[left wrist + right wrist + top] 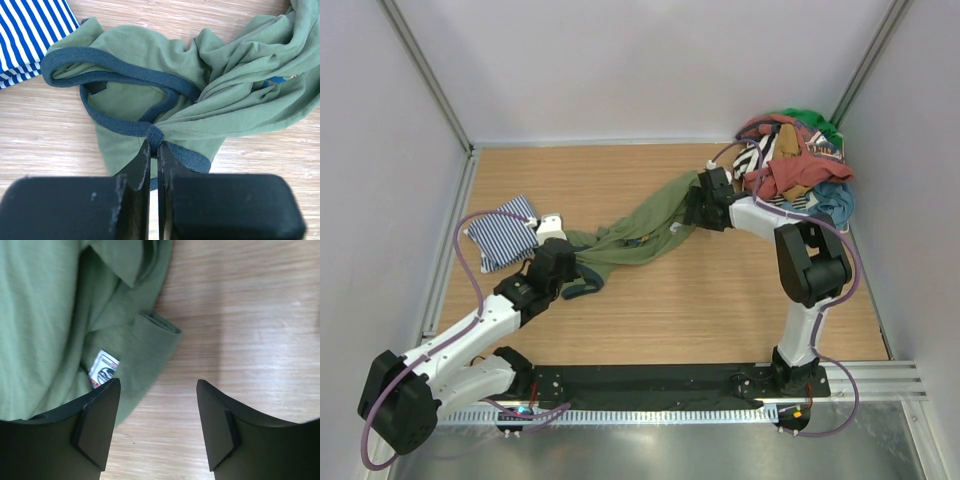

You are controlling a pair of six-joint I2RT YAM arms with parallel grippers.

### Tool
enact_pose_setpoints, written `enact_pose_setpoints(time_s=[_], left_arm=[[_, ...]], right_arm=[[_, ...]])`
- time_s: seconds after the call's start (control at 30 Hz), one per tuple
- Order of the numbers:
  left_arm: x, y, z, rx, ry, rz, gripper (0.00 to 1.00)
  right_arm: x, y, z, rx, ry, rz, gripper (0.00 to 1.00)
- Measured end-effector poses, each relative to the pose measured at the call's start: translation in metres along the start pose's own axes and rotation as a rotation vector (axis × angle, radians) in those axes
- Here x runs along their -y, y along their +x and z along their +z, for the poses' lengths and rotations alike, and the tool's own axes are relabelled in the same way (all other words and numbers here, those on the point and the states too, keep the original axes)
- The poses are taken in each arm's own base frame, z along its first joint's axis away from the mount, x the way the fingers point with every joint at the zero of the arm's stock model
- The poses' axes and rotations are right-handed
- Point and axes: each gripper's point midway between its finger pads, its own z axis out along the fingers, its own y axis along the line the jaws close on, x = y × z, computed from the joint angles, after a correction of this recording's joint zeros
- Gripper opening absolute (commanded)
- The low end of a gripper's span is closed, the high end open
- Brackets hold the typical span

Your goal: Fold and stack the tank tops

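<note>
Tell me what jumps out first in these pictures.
The olive green tank top lies stretched in a long diagonal across the wooden table, its navy trim pinched in the shut left gripper. The right gripper hangs open at its other end. A bright heap of clothes fills the far right corner.

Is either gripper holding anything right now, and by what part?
The left gripper pinches the green tank top by a bunch of its navy trim. The right gripper is open, holding nothing.
</note>
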Motion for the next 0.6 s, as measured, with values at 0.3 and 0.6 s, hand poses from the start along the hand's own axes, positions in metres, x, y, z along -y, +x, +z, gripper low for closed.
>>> enact_pose_setpoints(time_s=[0.3, 0.6], left_arm=[[0.002, 0.000, 0.000, 0.000, 0.010, 0.001, 0.00], [0.004, -0.008, -0.007, 0.030, 0.035, -0.018, 0.00]], right_arm=[[-0.020, 0.000, 0.016, -0.004, -0.014, -0.032, 0.01], [0.000, 0.033, -0.059, 0.013, -0.019, -0.045, 0.01]])
